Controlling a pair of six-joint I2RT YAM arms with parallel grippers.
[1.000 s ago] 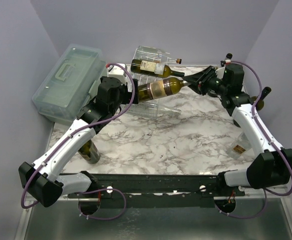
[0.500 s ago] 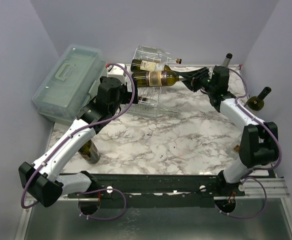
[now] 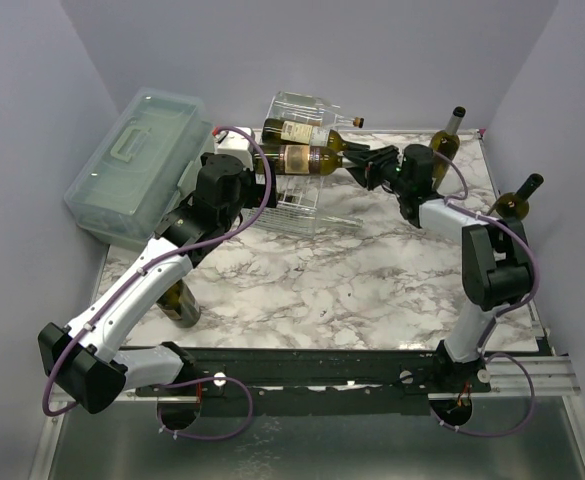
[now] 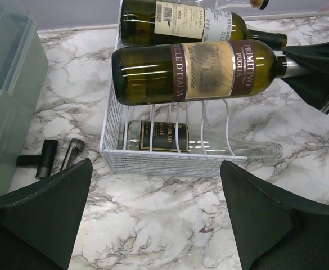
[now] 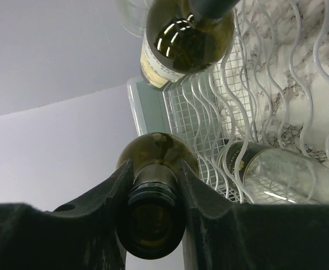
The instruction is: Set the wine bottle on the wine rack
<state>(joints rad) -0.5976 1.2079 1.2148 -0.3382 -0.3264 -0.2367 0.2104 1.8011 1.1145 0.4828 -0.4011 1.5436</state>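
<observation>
Right tool (image 5: 153, 181): clamped on the neck of the Primitivo wine bottle (image 4: 192, 70) | Change: the bottle has swung far and left, and now lies level across the wine rack (image 4: 164, 162) middle tier, beside the upper bottle (image 4: 181, 22) | Contact with the wires: cannot tell | Left tool (image 4: 158, 225): wide, empty | Meaning: placement looks nearly done, release remains.

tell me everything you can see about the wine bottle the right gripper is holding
The wine bottle is dark olive-green glass with a cream label banded in maroon, reading Primitivo Puglia. It lies on its side over the wine rack, base pointing to the robot's left, neck clamped in the right gripper. Another green bottle lies behind it, a clear bottle below. Whether it rests on the wires is unclear.
</observation>
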